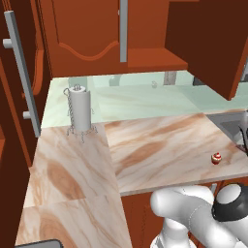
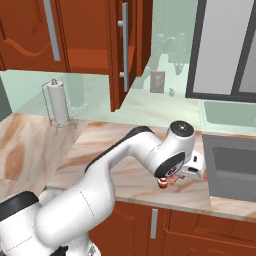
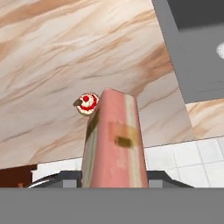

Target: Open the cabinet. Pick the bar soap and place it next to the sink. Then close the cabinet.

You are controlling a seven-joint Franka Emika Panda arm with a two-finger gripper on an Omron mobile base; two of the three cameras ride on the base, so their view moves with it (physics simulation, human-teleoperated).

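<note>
claw grasping bar soap over counter, (cupcake beside), cabinet open

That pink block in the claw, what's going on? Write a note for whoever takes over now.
Gripper: shut on the bar soap, held above the counter beside the sink, close to a small cupcake.
Cabinet: door open.
Done: cabinet opened, soap picked.
Left: set the soap down next to the sink, release it, close the cabinet.
</note>
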